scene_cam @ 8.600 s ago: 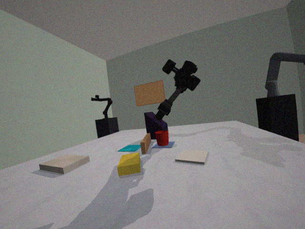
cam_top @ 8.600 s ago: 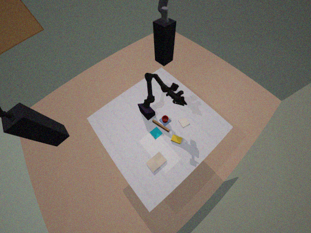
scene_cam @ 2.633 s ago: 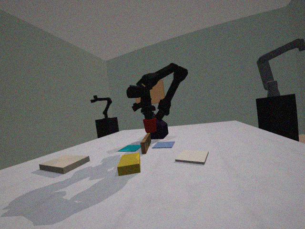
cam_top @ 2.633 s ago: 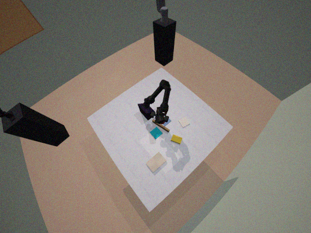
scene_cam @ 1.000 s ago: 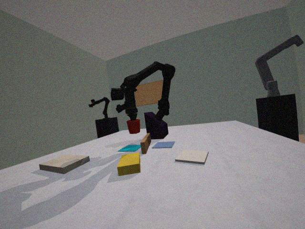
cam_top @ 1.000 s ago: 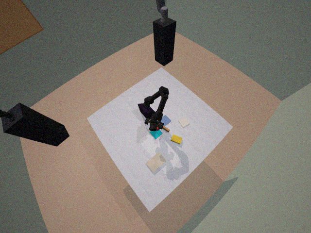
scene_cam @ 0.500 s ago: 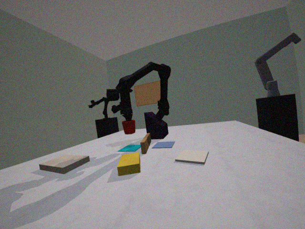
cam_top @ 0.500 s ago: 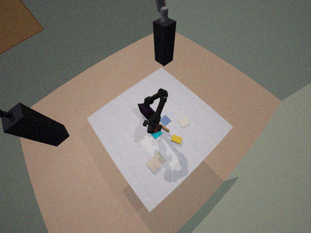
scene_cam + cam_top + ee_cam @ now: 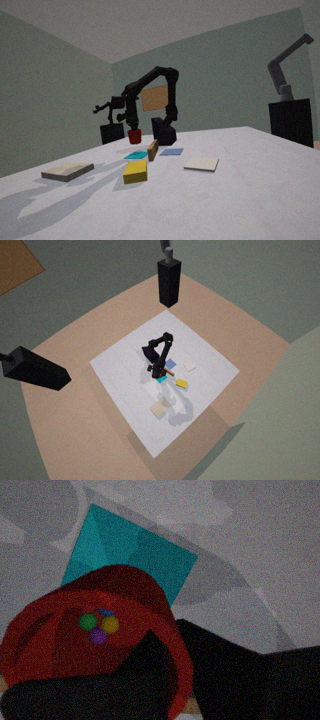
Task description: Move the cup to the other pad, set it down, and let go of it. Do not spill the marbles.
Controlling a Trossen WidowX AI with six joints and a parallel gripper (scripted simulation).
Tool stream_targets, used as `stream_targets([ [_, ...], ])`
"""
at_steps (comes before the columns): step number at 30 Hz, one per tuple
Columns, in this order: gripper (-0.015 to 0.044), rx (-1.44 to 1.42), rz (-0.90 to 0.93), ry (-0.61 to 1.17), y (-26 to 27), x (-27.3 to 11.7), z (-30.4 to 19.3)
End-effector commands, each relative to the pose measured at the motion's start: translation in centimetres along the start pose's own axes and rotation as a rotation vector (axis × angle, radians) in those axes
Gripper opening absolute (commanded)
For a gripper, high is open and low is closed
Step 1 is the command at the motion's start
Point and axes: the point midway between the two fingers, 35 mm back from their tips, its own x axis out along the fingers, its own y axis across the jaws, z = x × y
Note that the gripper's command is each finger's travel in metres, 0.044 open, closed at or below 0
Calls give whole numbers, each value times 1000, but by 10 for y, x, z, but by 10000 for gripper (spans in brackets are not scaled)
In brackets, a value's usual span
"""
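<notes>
Gripper (image 9: 160, 375) (image 9: 134, 128) (image 9: 169, 628) grasps the red cup (image 9: 134, 136) (image 9: 120, 587) by its wall, raised off the table (image 9: 206, 369) (image 9: 232, 193). Four marbles (image 9: 99, 625), seemingly, lie inside.

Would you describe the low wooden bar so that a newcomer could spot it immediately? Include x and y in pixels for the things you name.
On the pale square tabletop (image 9: 206, 369) (image 9: 232, 186), look between the flat teal pad (image 9: 161, 379) (image 9: 136, 155) (image 9: 125, 542) and the flat blue pad (image 9: 170, 364) (image 9: 171, 151). The wooden bar (image 9: 169, 372) (image 9: 152, 151) is there. Unlike both pads, it is narrow, brown and stands up on edge.

A yellow block (image 9: 181, 383) is seen near a wooden bar (image 9: 169, 371). Both are carried by the table (image 9: 206, 374).
</notes>
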Motion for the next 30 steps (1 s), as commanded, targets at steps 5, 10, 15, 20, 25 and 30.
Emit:
stream_targets([
  [5,0,9,1,8,-1,16,-1],
  [10,0,9,2,9,-1,25,-1],
  [15,0,8,2,9,-1,34,-1],
  [20,0,8,2,9,-1,42,-1],
  [25,0,8,2,9,-1,51,-2],
  [30,0,8,3,10,-2,59,-2],
])
